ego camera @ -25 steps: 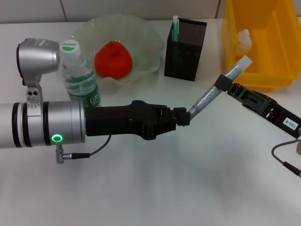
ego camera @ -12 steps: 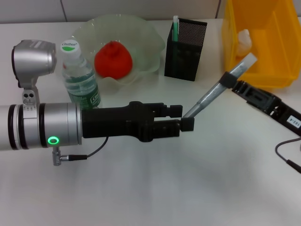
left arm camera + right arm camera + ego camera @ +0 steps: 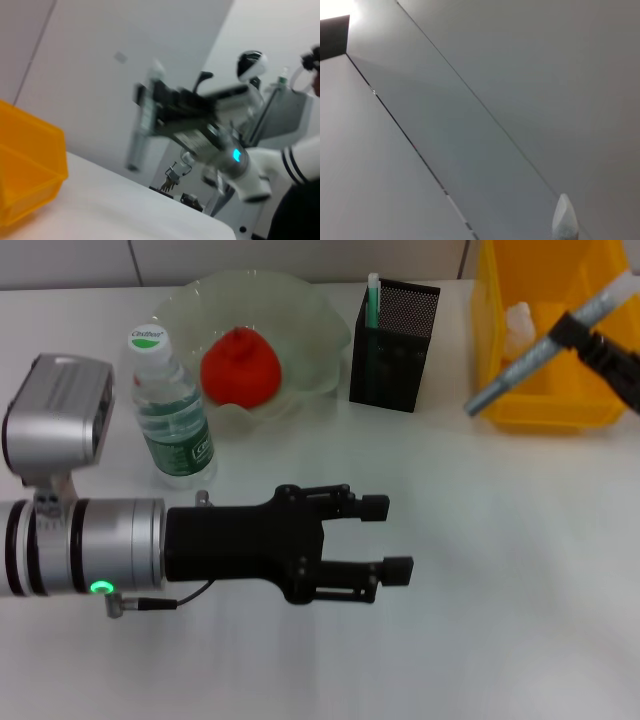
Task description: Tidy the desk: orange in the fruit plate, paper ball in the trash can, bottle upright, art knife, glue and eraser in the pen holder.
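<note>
Counting, we find one orange (image 3: 240,365), dimpled and round, in the wavy translucent fruit plate (image 3: 320,335) at 11 o'clock; one clear bottle (image 3: 170,415) upright beside it; one black mesh pen holder (image 3: 393,332); one yellow trash can (image 3: 555,330). Our left gripper (image 3: 385,537) hovers spread and empty. Our right gripper (image 3: 585,330) clasps one grey art knife (image 3: 530,352) at 2 o'clock.

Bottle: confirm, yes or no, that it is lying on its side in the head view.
No. The bottle stands upright on the table, cap on top, beside the fruit plate.
</note>
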You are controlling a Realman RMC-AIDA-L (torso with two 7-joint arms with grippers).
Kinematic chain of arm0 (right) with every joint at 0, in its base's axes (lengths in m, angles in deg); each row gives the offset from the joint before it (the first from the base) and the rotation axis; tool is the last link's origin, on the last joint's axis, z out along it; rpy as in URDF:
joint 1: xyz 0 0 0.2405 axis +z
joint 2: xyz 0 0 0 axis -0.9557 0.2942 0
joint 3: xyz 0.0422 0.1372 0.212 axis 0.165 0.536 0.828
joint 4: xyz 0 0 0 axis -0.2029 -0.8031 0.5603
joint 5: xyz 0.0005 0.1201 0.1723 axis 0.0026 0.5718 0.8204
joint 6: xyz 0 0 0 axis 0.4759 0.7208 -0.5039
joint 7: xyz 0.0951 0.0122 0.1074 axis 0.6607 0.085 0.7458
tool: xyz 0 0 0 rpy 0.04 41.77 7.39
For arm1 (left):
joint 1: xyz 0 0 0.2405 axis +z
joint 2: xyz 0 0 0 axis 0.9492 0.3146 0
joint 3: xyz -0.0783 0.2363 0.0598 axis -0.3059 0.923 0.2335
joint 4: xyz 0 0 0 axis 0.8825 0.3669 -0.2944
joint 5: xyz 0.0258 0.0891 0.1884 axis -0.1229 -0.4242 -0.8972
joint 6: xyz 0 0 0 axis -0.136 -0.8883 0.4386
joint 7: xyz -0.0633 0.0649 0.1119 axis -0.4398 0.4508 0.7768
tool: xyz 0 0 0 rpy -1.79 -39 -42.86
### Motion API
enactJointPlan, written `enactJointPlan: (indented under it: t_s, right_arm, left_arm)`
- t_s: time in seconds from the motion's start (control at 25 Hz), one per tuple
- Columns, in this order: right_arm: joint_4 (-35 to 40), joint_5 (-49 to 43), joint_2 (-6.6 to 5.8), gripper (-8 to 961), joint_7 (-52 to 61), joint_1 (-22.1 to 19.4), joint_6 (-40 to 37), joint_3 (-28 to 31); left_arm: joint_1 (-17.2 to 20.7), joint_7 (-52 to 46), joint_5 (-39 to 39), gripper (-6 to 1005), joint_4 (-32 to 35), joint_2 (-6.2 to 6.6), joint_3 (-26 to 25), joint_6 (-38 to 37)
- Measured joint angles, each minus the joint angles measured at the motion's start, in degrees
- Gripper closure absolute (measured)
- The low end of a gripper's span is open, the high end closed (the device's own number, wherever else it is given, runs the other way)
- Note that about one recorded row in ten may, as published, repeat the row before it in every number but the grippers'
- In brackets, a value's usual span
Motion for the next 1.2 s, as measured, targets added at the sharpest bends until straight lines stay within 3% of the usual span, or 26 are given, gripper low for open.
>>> enactJointPlan:
  t_s: [0.24,0.52,0.88,1.2]
  right_arm:
    - [3.26,-0.01,-1.68,813,-1.41,4.82,6.36,0.09]
    - [4.69,-0.59,-2.78,813,-2.56,10.13,15.13,-0.61]
    - [4.89,-0.48,-2.73,813,-2.25,14.95,25.13,-4.56]
    - [4.34,-0.46,-1.12,814,-2.08,18.93,34.18,-8.32]
  left_arm:
    - [-0.42,14.28,2.89,216,7.14,-0.11,-0.04,0.16]
    - [-0.07,22.44,6.62,216,12.29,-0.12,-0.23,-1.20]
    - [-0.25,25.29,7.57,216,15.89,-0.26,-0.18,-3.63]
    - [-0.62,25.83,8.46,216,18.26,-0.40,-0.18,-5.06]
